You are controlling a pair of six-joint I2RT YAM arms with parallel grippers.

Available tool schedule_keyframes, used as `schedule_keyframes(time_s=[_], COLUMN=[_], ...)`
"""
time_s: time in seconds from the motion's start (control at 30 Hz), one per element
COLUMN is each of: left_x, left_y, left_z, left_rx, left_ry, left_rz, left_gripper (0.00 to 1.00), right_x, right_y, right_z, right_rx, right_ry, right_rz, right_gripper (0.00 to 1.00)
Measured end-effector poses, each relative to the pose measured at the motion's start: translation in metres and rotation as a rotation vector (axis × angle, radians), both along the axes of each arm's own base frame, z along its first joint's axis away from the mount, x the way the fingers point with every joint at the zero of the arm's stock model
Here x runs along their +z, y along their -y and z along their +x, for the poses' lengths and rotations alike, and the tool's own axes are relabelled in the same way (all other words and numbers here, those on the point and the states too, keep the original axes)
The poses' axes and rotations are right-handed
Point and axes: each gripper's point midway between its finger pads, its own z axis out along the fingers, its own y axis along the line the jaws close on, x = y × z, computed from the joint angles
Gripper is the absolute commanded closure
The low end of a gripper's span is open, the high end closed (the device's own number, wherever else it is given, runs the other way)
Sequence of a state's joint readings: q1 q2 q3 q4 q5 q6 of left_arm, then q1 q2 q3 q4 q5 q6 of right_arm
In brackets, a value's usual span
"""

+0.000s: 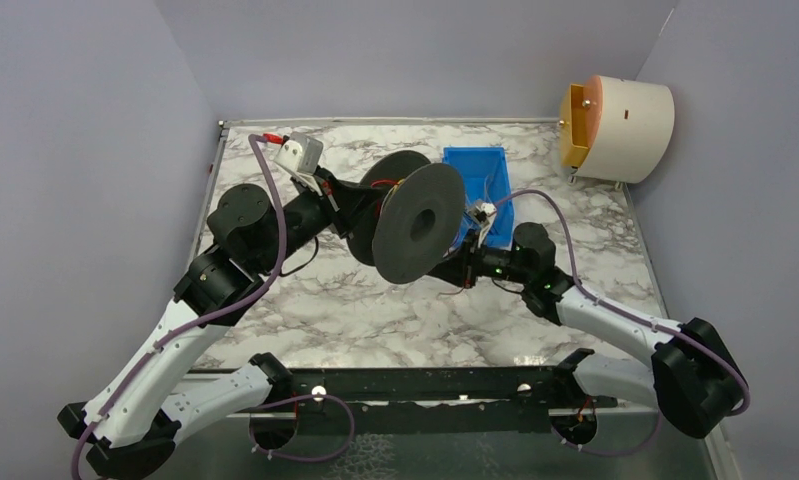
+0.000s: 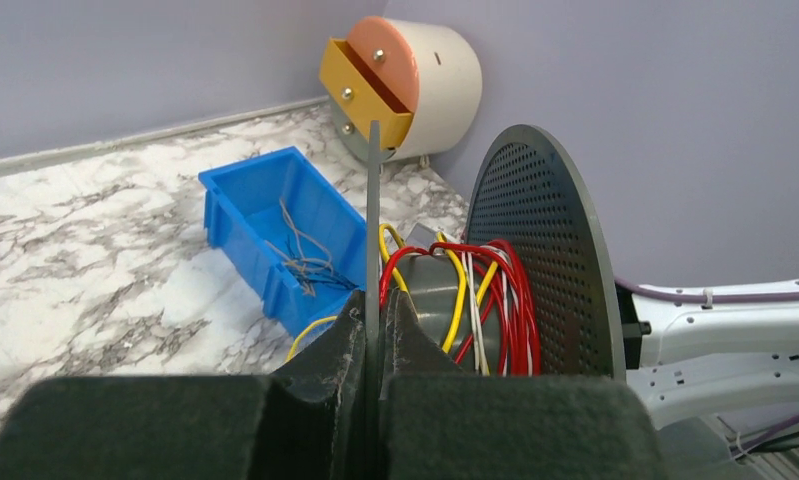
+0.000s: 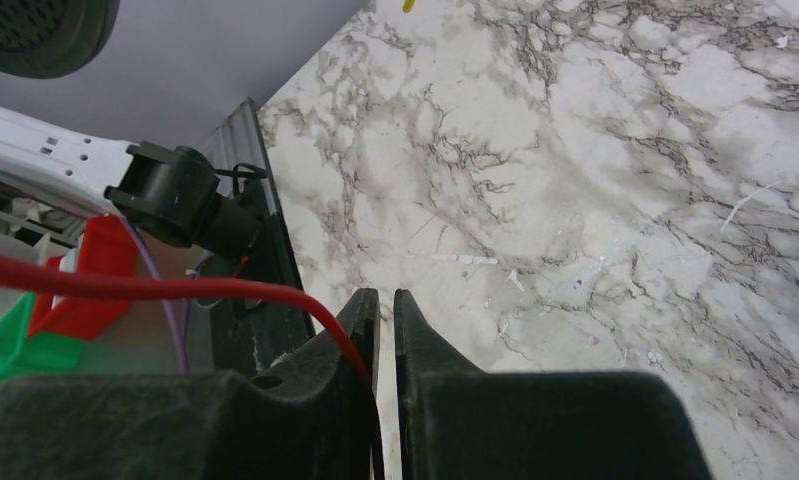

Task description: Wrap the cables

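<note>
Top external view, with both wrist views: at left, the left gripper (image 2: 373, 312) is clamped on the thin rim of one flange of the black spool (image 1: 420, 222), which stands on edge over the table (image 1: 375, 310). Centre: the cables (image 2: 495, 290), red and yellow, lie looped loosely round the hub. Right: a free red cable (image 3: 175, 287) leads to the right gripper (image 3: 386, 312), its jaws narrowly parted; whether it is pinched cannot be told. The wire looks light, limp and slippery, so it is best taken near the hub and kept taut.
</note>
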State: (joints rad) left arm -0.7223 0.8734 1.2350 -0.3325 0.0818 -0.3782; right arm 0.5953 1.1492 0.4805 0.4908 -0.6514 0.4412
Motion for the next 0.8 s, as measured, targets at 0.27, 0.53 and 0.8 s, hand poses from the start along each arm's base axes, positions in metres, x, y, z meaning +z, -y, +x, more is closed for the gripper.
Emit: schedule_keyframes(time_s=[0.27,0.53,0.8], left_x=[0.013,0.018,0.024], left_y=[0.001,0.000,-0.001], left_z=[0.001,0.000,0.000], left_rx=[-0.001,0.000,0.002], left_ry=[0.036,0.050,0.077], left_rz=[-0.037,-0.040,-0.037], left_gripper=[1.00,1.00,1.00], right_x=[0.011,0.011,0.012], right_y=[0.004,0.005,0.008], right_z=[0.000,0.002,0.009], right_rx=[-0.023,-0.038,-0.095], right_ry=[0.028,0.031,0.009], right_rz=[0.013,0.010,0.017], right_gripper=[0.74,0.64,0.54])
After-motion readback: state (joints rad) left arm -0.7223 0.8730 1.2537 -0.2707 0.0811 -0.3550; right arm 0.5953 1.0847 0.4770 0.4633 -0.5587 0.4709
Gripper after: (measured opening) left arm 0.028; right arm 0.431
